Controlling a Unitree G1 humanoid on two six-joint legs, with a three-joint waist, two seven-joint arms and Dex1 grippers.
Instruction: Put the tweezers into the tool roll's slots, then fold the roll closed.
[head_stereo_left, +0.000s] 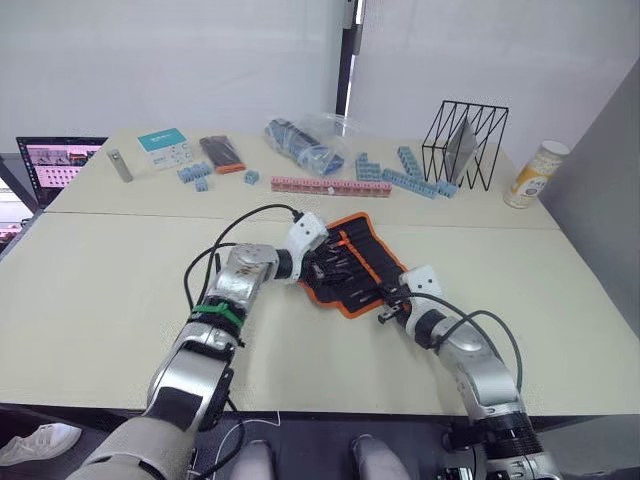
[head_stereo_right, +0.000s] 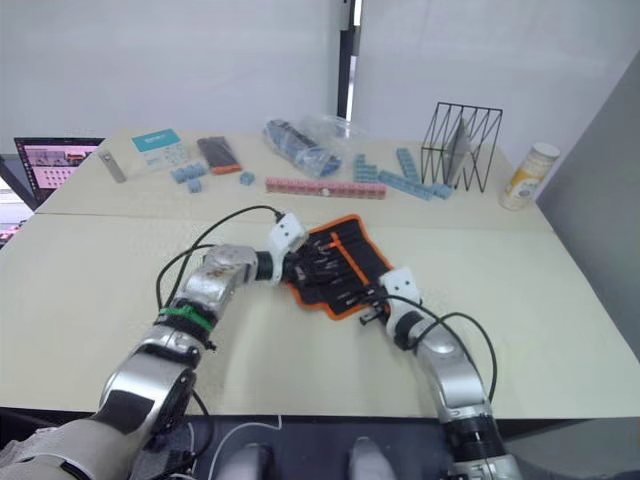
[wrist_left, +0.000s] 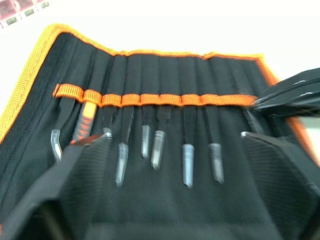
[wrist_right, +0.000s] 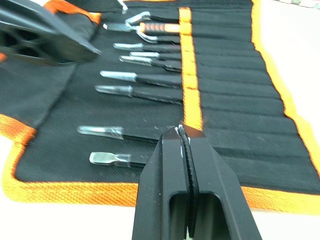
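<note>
Tweezers (wrist_right: 145, 92) are being held in the slots (wrist_left: 165, 82) | tool roll (head_stereo_left: 352, 263) is lying open mid-desk (head_stereo_left: 120, 290) | left hand (head_stereo_left: 312, 262) is spread open over its left edge | right hand (wrist_right: 184, 131) is being pressed closed onto the orange strap (wrist_right: 190, 85)

Both hands crowd the tool roll (head_stereo_left: 352, 262); bare table (head_stereo_left: 120, 290) surrounds.

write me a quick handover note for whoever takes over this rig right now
Right end effector: shut, tip resting at the orange strap of the tool roll.
Left end effector: open, over the roll's opposite edge.
Roll lies open and flat on the table.
Done: tweezers sit in the slots under the strap, capped tips showing.
Left: check that every tweezer is seated, then fold the roll closed.
</note>
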